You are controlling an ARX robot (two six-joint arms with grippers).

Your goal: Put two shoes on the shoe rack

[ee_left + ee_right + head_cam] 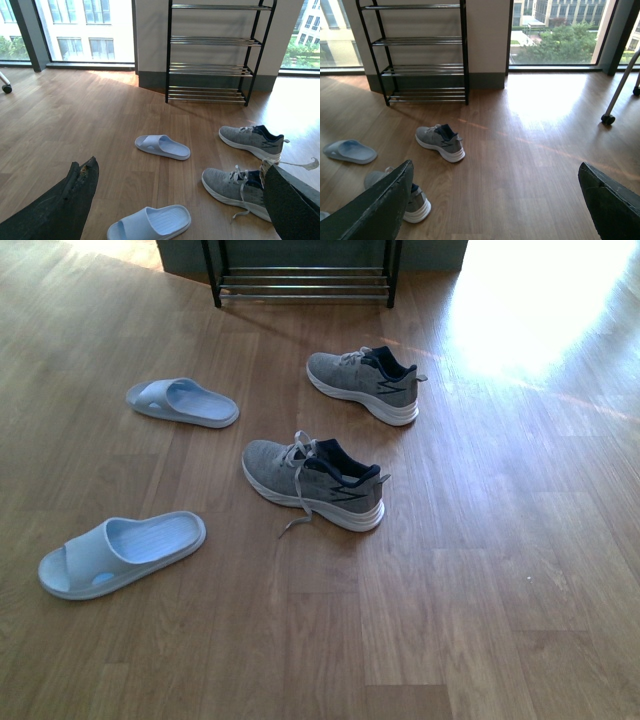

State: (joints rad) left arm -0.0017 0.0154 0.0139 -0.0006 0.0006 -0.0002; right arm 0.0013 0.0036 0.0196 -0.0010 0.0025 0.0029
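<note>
My left hand is spread wide, its dark fingers far apart and holding nothing. My right hand is spread the same way, also holding nothing. Both hang above the wooden floor. Closest ahead lies the nearer sneaker, upright on its sole, toe pointing to my left, with a loose lace trailing onto the boards. Beyond it, not touching, sits the farther sneaker, turned the same way. To my left lie the near sandal and the far sandal, both pale blue. The shoe rack stands by the wall, well beyond both sneakers.
</note>
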